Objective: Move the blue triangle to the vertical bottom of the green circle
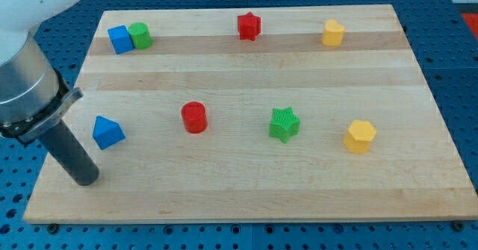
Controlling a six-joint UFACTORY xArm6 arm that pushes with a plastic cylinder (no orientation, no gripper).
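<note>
My tip (85, 179) rested on the wooden tabletop (246, 190) near its edge at the view's left, toward the view's bottom. The arm carried no gripper, only the straight dark rod, so nothing was grasped or clenched. The rod slanted up to the view's upper left into a grey and white housing.

The blue triangle (107, 132) lay just to the upper right of my tip, close but apart from it, with bare wood showing between them. The green circle (140, 35) stood well above it, near the tabletop's edge at the view's top left, touching a blue cube (119, 39) on the cube's right side. The triangle sat below that pair and slightly to the view's left of the green circle.

Along the top row, a red star (249, 26) stood near the middle and a yellow block (333, 33) further right. In the middle row, to the right of the triangle, came a red cylinder (194, 117), a green star (284, 125) and a yellow hexagon (360, 136), all well apart from one another.
</note>
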